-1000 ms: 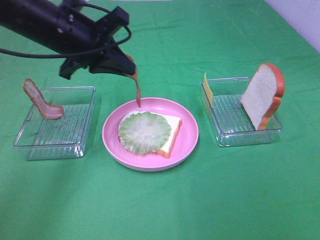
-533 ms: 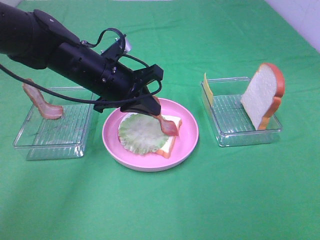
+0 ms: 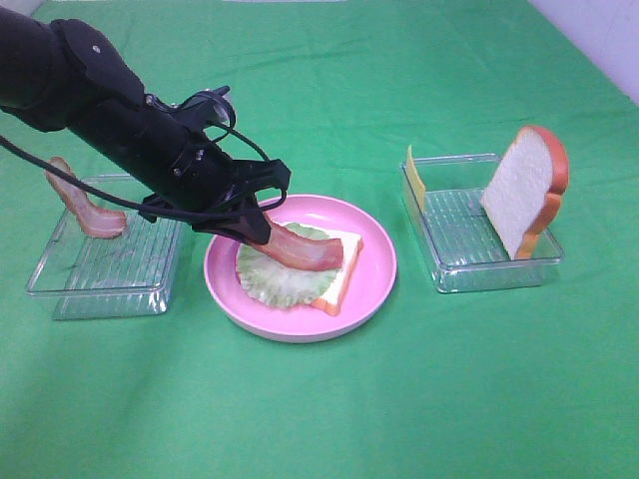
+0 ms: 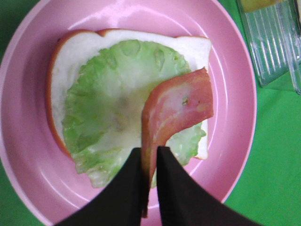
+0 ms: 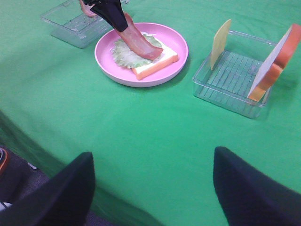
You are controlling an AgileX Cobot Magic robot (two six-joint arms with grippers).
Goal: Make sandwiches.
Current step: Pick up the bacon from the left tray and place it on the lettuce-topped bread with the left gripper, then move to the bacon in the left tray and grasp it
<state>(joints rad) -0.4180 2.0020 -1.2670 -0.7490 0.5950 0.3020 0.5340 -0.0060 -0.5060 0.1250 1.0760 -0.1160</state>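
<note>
A white bread slice (image 3: 346, 261) with orange crust lies on the pink plate (image 3: 225, 289), and a round pale-green lettuce leaf (image 3: 272, 284) covers it. Across the lettuce lies a reddish-brown bacon strip (image 3: 305, 249). My left gripper (image 3: 255, 228) hangs low over the plate's left side, its fingers still closed on the strip's near end. The left wrist view shows the bacon (image 4: 181, 101) curving from between the two black fingers (image 4: 171, 188) onto the lettuce (image 4: 108, 94). My right gripper (image 5: 153, 155) is open and empty, well back from the plate (image 5: 174, 40).
Left of the plate stands a clear ribbed tray (image 3: 110, 269) with another bacon strip (image 3: 85, 205) propped in it. A second clear tray (image 3: 479, 264) on the right holds an upright bread slice (image 3: 524, 185) and a yellow cheese slice (image 3: 415, 180). Green cloth covers the table.
My left gripper came down from above the plate's far rim to its left side. The hanging bacon strip now lies across the lettuce.
</note>
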